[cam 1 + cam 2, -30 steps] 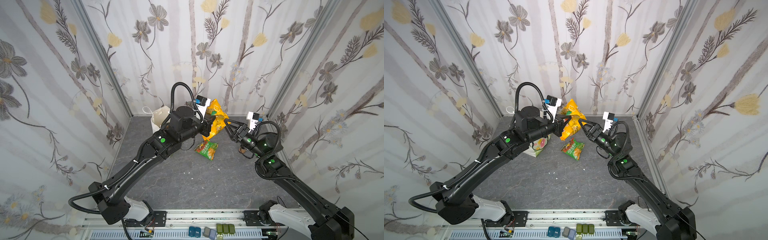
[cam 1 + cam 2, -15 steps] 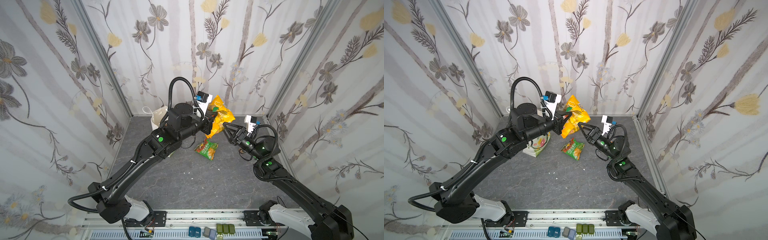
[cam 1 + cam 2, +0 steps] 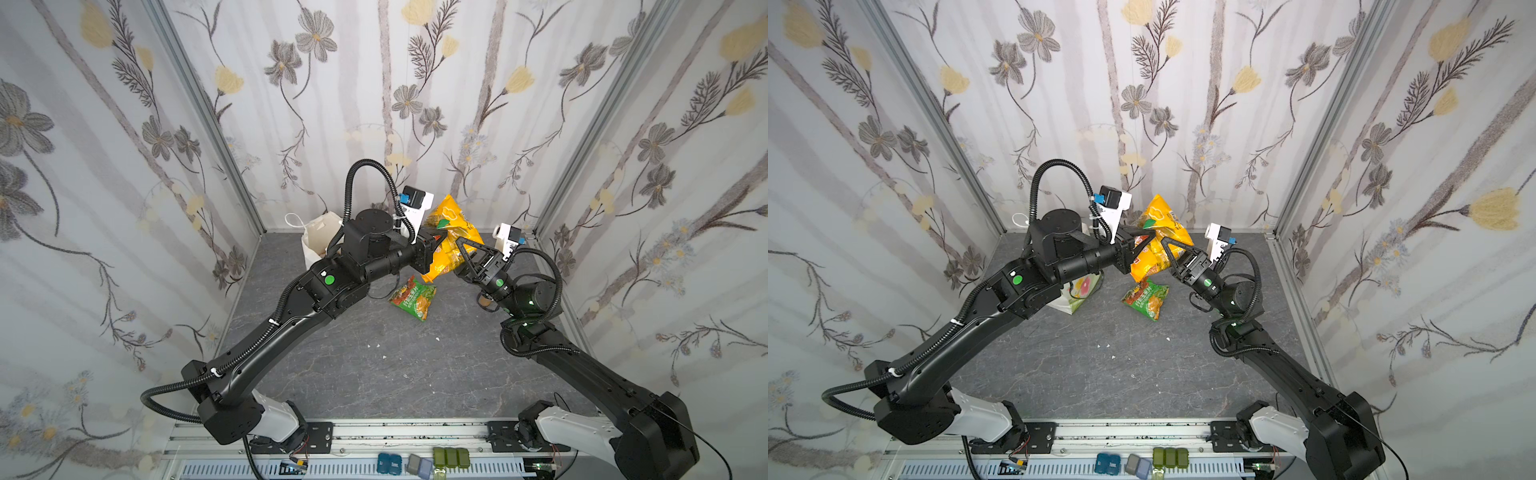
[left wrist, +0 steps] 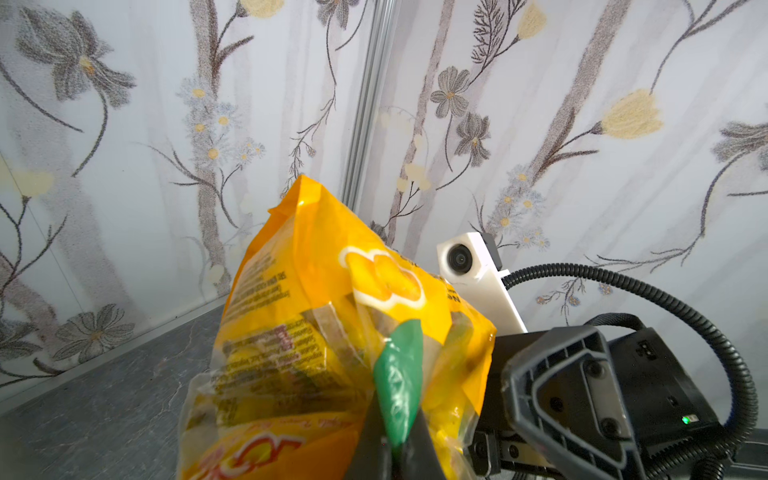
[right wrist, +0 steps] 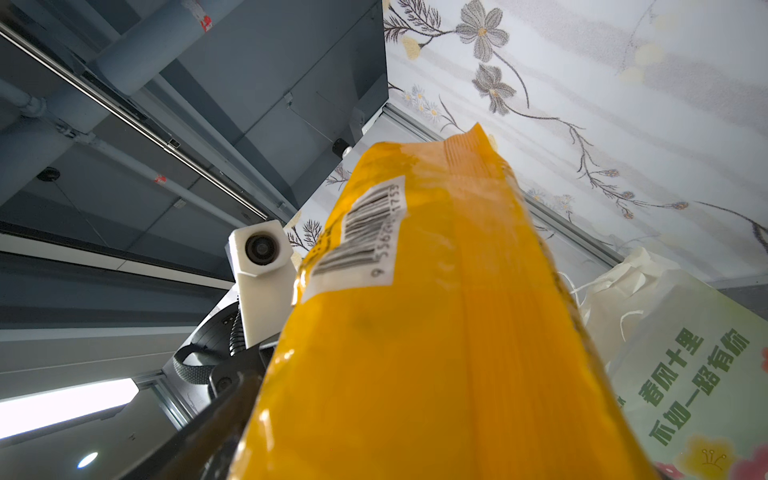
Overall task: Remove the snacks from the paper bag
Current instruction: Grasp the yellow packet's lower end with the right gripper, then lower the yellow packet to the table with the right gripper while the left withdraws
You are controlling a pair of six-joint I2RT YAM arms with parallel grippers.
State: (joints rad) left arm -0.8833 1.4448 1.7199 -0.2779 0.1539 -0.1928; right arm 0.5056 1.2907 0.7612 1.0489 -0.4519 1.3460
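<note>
Because the yellow-orange packet hangs in the air with its long axis close to upright, sealed top up toward the far wall and lower end dangling above the table, your next move depends on which side of it each pincer stands. The packet is over the far middle of the scene, well clear of the paper bag, which stands at the far left behind the left arm.

The left gripper reaches in from the left and is pressed together on the packet at about mid-height. In the left wrist view its fingers nip a green fold of the foil. The right gripper comes in from the right at much the same height. Its jaws are spread and, as far as both top views show, they straddle the packet. You cannot tell whether either of the right gripper's pads touches the foil.

So the packet lies straight ahead of the right pincer, crosswise to its reach, and that arm is as near as the left. My judgement is that a handover is in hand: close the right across the packet's thin side before the left lets go.

Directly below, the green packet lies flat on the table.
</note>
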